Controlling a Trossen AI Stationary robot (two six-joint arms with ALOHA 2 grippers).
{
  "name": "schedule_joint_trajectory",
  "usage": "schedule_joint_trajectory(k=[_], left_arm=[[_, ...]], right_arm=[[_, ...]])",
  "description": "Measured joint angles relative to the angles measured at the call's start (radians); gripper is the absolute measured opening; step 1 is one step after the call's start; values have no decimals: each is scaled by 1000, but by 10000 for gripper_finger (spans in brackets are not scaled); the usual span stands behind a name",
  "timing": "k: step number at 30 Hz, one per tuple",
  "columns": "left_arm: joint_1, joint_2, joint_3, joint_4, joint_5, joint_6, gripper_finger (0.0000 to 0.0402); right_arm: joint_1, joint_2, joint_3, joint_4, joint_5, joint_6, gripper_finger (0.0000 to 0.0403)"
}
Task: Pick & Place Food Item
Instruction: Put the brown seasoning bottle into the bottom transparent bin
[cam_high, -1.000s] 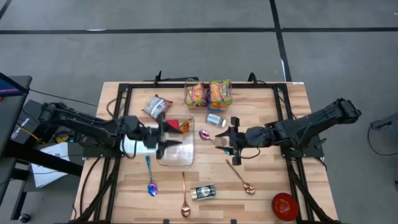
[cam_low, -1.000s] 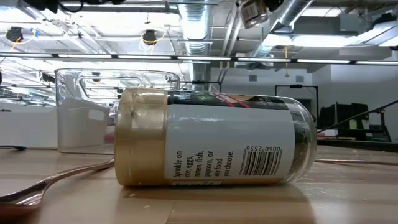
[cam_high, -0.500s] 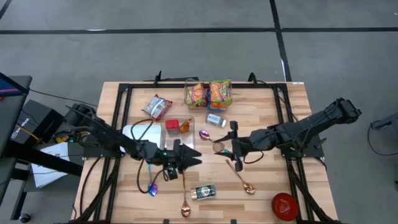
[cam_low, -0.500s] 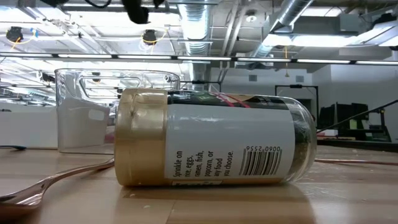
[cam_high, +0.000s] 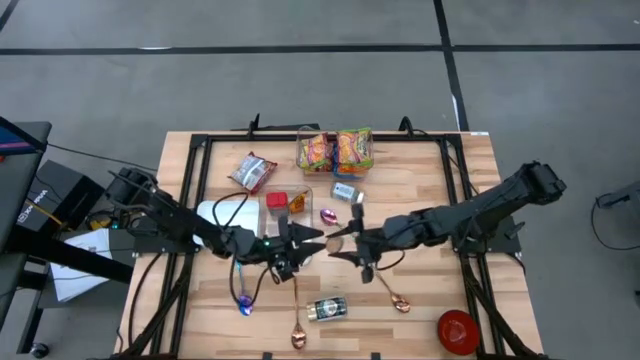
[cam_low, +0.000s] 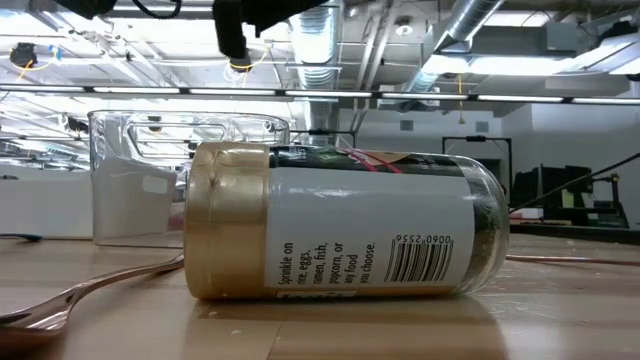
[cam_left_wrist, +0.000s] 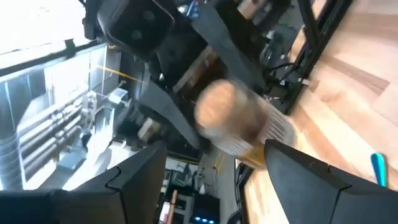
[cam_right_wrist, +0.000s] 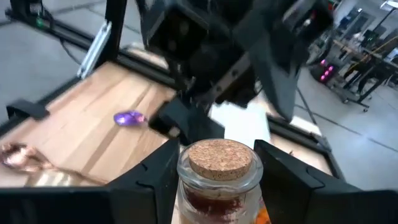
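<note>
Right gripper (cam_right_wrist: 214, 186) clamps cork-stoppered spice jar (cam_right_wrist: 217, 177), nearly touching left gripper (cam_high: 300, 240), fingers spread, empty. Little room between. Left has advanced from the clear container (cam_high: 283, 215).

Both grippers crowd the space beside the clear container (cam_high: 285, 232); a rose-gold spoon (cam_high: 296, 312) and toppled jar (cam_high: 327, 309) lie near it on the counter (cam_high: 420, 320).

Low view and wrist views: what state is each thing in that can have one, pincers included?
Right pincer: shut on the corked jar.
Corked jar: cork in, held between the right pincer's fingers.
Left pincer: open, facing the corked jar.
Spice jar: lying on its side, lid on.
Clear container: upright, top open.
</note>
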Motion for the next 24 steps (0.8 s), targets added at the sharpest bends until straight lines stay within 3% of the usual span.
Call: schedule_joint_trajectory(k=[15,24], left_arm=[[-148,0,0,2,-186,193,292],[-154,0,0,8,-190,195,303]], right_arm=[[-18,-6,2,219,-93,-45,180],[-17,9,0,209,-132,3,179]])
